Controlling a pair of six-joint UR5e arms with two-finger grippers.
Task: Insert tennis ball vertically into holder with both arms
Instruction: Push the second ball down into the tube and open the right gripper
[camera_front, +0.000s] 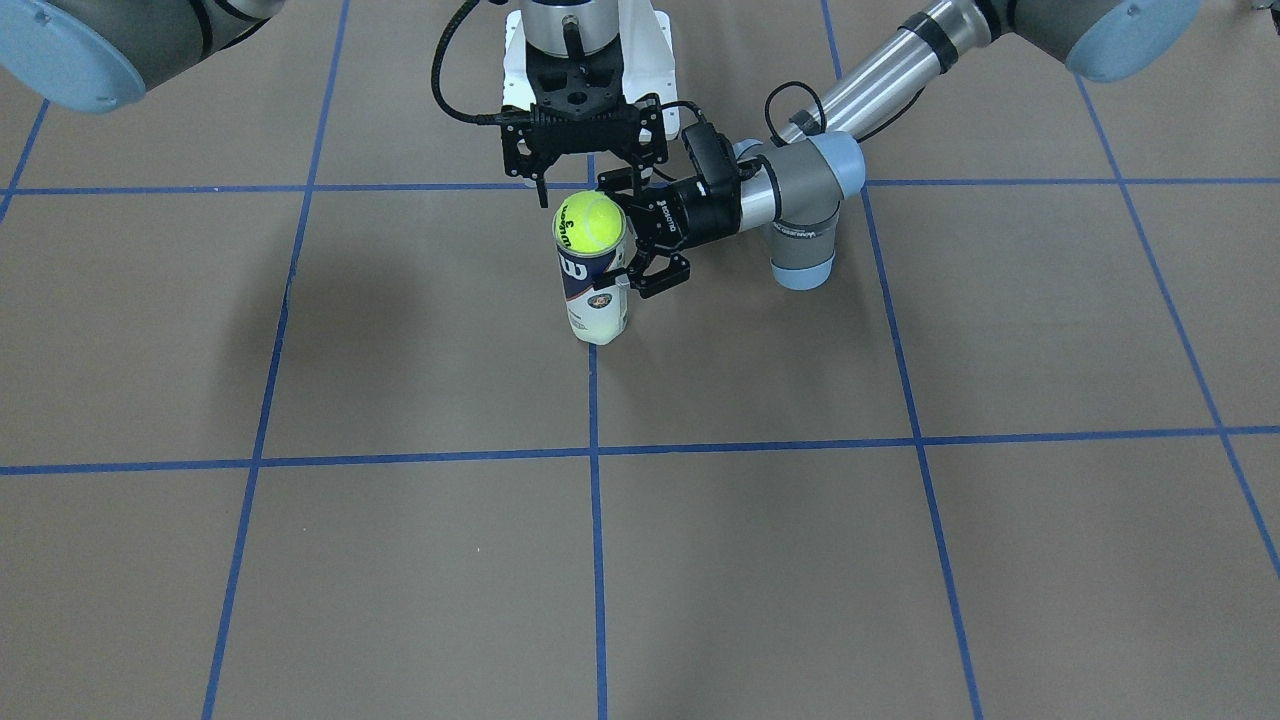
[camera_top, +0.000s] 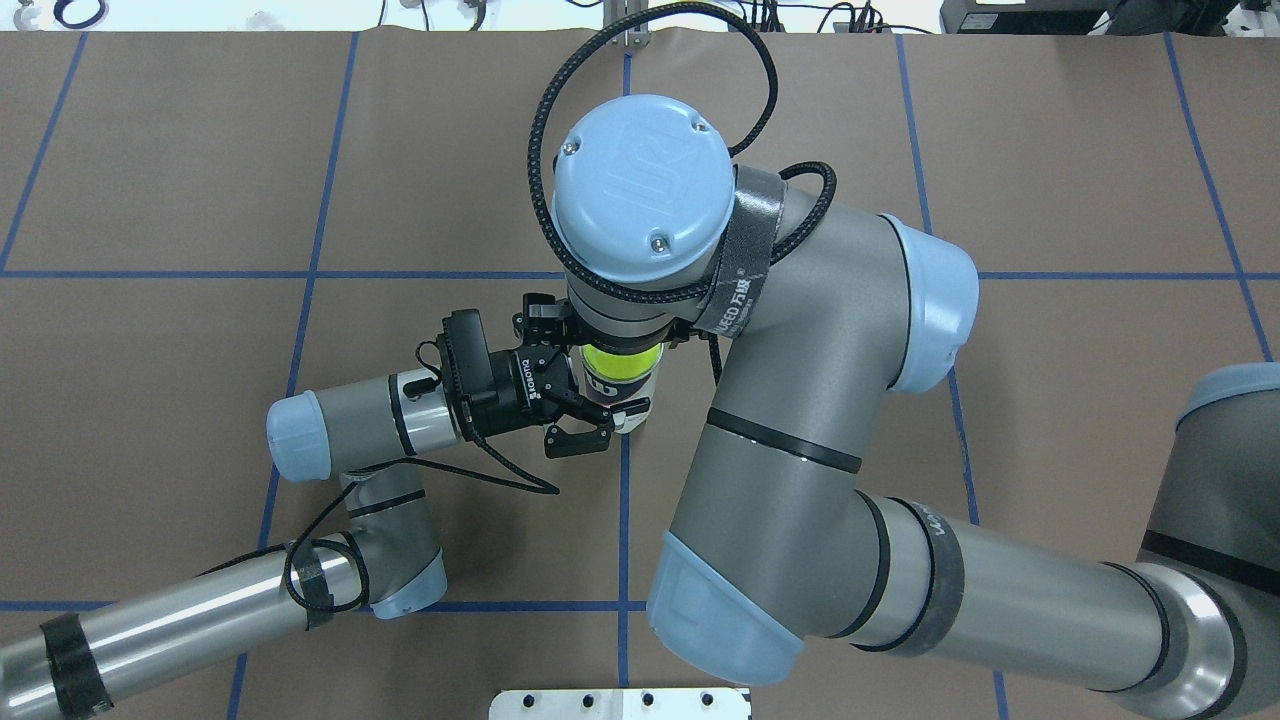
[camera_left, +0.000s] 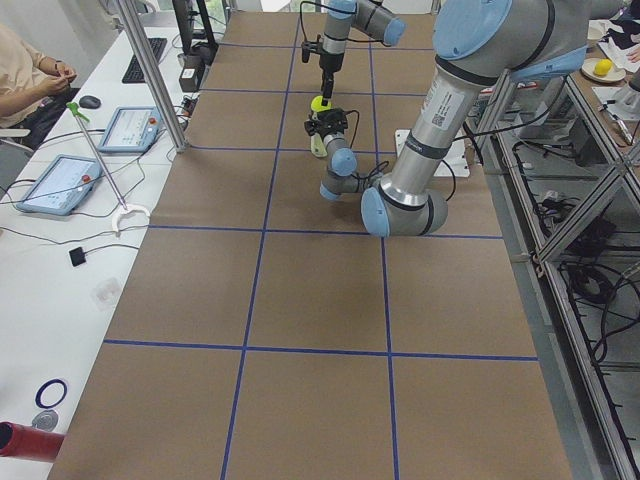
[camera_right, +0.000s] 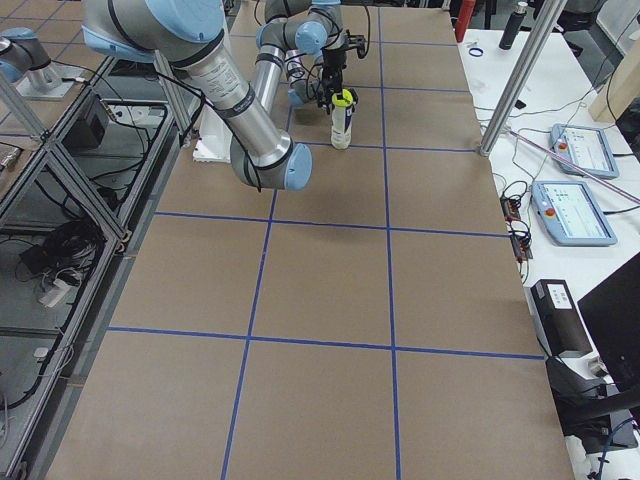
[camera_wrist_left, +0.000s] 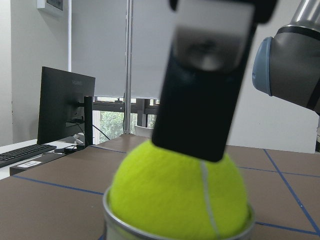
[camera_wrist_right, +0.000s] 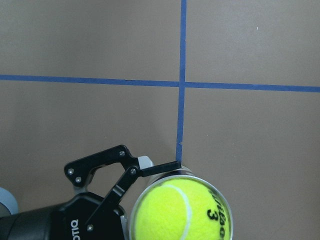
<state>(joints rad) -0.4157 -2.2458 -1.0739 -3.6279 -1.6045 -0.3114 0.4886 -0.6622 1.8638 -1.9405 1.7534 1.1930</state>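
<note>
Ball (camera_wrist_right: 181, 212), likely light and squashy, sits in the rim of the upright, thin, probably tippy holder (camera_front: 595, 300), left gripper (camera_front: 625, 238) open around its top, right gripper (camera_front: 590, 185) open above, empty.

Two arms (camera_top: 360, 428) (camera_top: 800, 400), one holder (camera_front: 594, 295), seemingly one ball (camera_front: 590, 222).
</note>
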